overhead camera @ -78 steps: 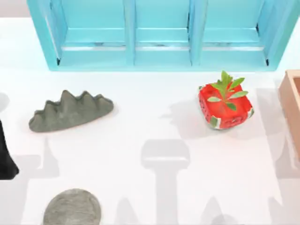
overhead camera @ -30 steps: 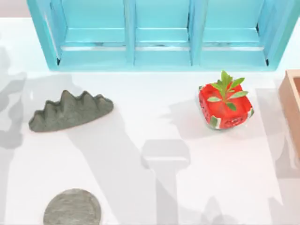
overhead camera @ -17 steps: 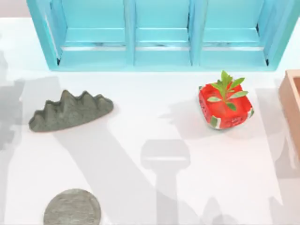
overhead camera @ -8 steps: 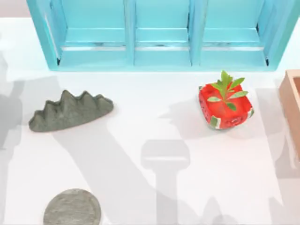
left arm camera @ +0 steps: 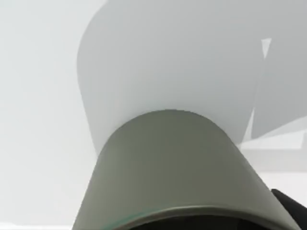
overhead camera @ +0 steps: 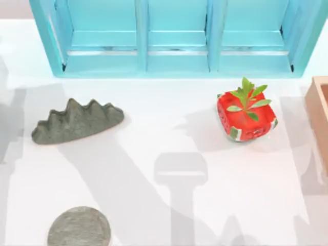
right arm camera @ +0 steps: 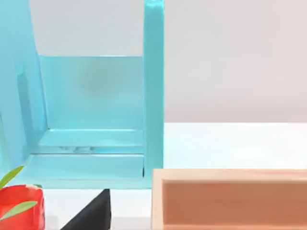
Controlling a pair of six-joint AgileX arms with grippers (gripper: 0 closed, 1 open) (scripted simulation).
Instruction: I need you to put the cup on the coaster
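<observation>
The coaster [overhead camera: 79, 227] sits on the white tabletop [overhead camera: 154, 133] at the lower left of the top view. Mid-frame lie a jagged grey rock [overhead camera: 76, 121] on the left and a red pot [overhead camera: 245, 119] on the right, and a tan box [overhead camera: 319, 110] meets the right edge. A blue shelf [overhead camera: 177, 36] spans the far side. The left wrist view shows a smooth grey-green round wall [left arm camera: 177, 167], perhaps the cup. I cannot tell either claw's state.
</observation>
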